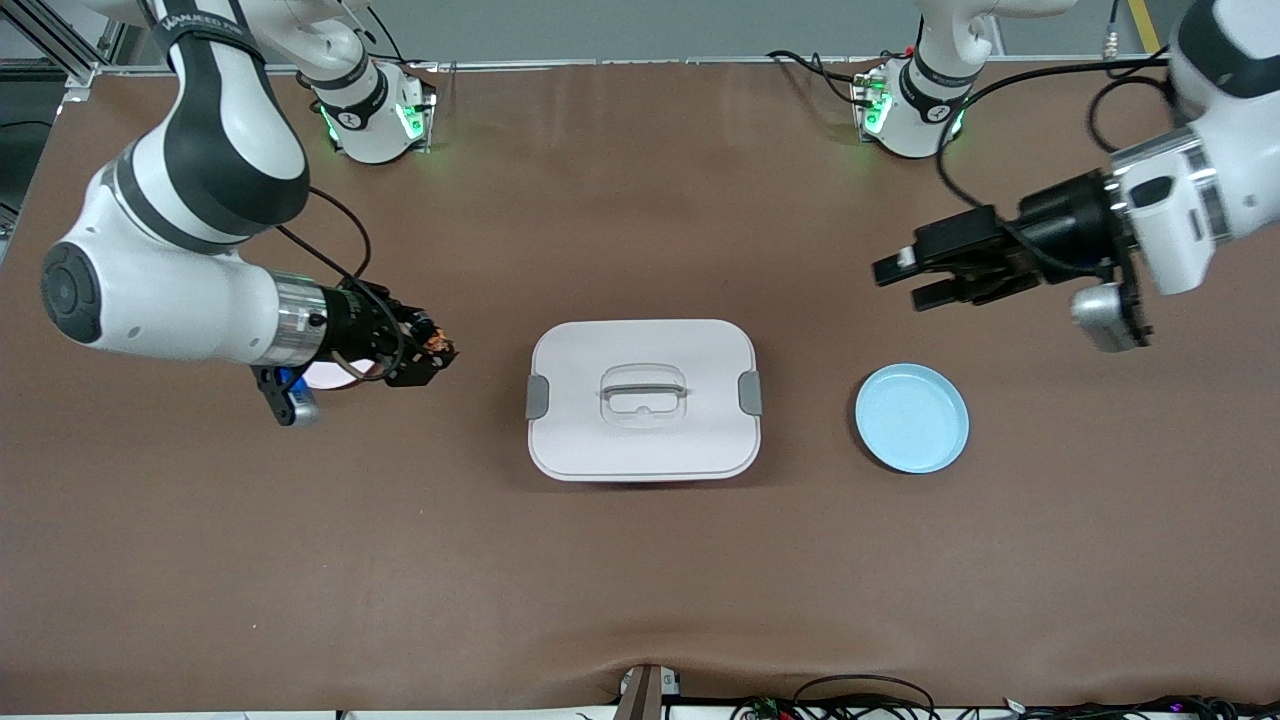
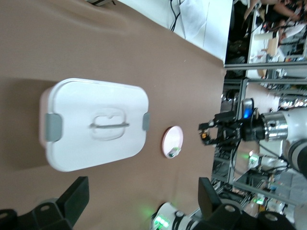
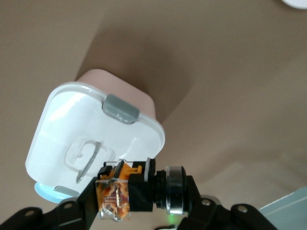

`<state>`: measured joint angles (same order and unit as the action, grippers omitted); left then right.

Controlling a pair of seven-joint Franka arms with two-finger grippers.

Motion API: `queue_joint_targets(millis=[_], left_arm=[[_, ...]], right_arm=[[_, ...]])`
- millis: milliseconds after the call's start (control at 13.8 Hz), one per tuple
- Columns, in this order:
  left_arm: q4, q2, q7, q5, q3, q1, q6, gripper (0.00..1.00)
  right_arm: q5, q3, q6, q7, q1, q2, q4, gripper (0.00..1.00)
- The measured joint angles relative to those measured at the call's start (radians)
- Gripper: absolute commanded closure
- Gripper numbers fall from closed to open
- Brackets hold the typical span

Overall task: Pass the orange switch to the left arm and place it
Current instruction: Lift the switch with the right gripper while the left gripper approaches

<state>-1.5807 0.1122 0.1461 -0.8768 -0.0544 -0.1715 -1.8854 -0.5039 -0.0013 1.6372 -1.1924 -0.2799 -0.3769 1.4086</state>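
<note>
Orange switch (image 1: 437, 347) is pinched in the right gripper (image 1: 432, 352), held aloft at nine o'clock of the box (image 1: 643, 398), while the left gripper (image 1: 905, 277), spread wide, waits at two o'clock, so the box is squarely between them.

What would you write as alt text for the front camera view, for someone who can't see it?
The right gripper holds the small orange switch in the air, toward the right arm's end of the table from the closed white box at the table's centre. The left gripper, fingers open, hangs above the table near a blue plate beside the box.
</note>
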Motion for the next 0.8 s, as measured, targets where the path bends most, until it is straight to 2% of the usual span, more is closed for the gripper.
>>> queue_joint_targets(millis=[145,434,796], left_arm=[[-0.024,0.013,0.035,-0.028,-0.001,-0.049,-0.078,0.00],[-0.032,0.067,0.057,-0.057,-0.003,-0.135,-0.189,0.00],[-0.043,0.106,0.135,-0.057,-0.004,-0.233,-0.326,0.00]], right_arm=[[-0.009,0.001,-0.002,-0.103,-0.038,-0.051,-0.079,1.00],[-0.111,0.000,0.000,-0.254,-0.070,-0.139,-0.216,1.00],[-0.125,0.001,-0.001,-0.363,-0.117,-0.237,-0.356,1.00]])
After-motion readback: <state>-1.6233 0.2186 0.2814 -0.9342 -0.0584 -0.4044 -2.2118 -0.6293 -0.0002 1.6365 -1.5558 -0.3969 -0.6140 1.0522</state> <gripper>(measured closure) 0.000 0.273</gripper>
